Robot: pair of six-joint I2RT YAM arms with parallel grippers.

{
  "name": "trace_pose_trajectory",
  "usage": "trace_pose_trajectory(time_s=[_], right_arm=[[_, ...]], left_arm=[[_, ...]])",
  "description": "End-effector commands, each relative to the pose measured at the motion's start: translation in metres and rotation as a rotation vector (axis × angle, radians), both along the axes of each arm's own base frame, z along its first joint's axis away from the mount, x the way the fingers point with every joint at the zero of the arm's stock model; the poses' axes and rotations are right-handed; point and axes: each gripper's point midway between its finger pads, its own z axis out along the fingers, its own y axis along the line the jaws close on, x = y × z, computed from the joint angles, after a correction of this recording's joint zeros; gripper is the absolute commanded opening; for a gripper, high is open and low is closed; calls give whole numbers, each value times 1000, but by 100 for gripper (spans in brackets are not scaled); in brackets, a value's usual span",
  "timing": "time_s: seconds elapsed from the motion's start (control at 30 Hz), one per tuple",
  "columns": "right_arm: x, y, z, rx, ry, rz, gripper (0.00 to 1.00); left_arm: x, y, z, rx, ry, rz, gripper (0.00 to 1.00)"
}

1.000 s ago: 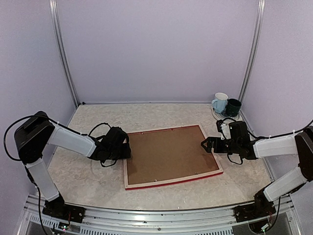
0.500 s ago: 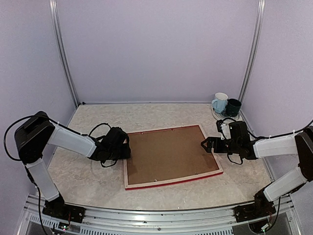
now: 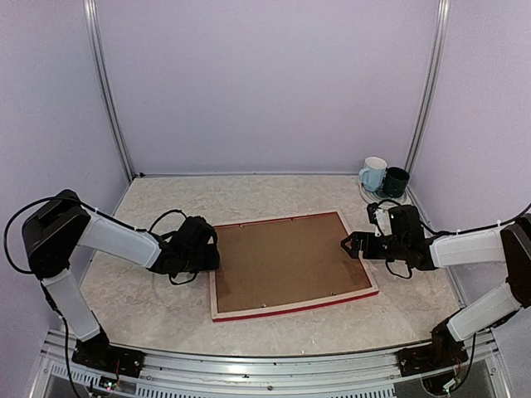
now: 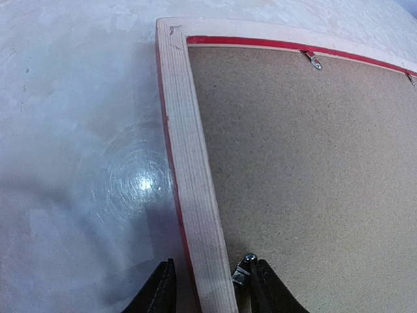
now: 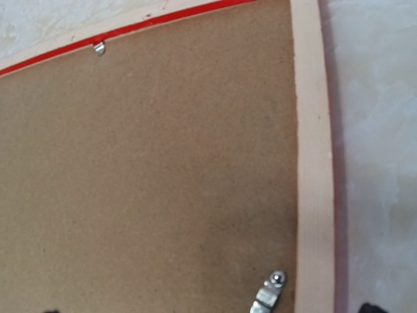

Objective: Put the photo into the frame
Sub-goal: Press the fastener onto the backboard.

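The frame (image 3: 292, 308) lies face down in the middle of the table, pale wood sides up with a red edge showing. A brown backing board (image 3: 286, 261) fills it, and the photo is hidden. My left gripper (image 3: 212, 252) is at the frame's left rail (image 4: 189, 163). It is open, with one finger (image 4: 161, 292) outside the rail and the other inside beside a metal clip (image 4: 242, 272). Neither finger presses the wood. My right gripper (image 3: 353, 244) hovers wide open over the frame's right rail (image 5: 313, 143), near another clip (image 5: 268, 295).
A pale blue mug (image 3: 373, 174) and a dark green mug (image 3: 396, 182) stand together at the back right corner. Lilac walls enclose the marbled table (image 3: 149, 298) on three sides. An aluminium rail runs along the near edge.
The left gripper's jaws have narrowed around the frame's left rail. The frame and the right arm have not moved.
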Motion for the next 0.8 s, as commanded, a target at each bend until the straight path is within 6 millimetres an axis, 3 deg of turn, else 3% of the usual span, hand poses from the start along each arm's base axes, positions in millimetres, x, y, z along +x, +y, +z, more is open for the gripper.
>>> trace_pose_trajectory(time_s=[0.0,0.5,0.77], right_arm=[[2,-3,7,4,-23,-9,99],[2,-3,5,2,-19,-9,99],[2,-3,4,2,-15,-8,99]], left_arm=[[-23,14,-22,72,92,-19,38],[-23,20,-24,66,90,-9,28],[-21,24,-16,51,61,13,30]])
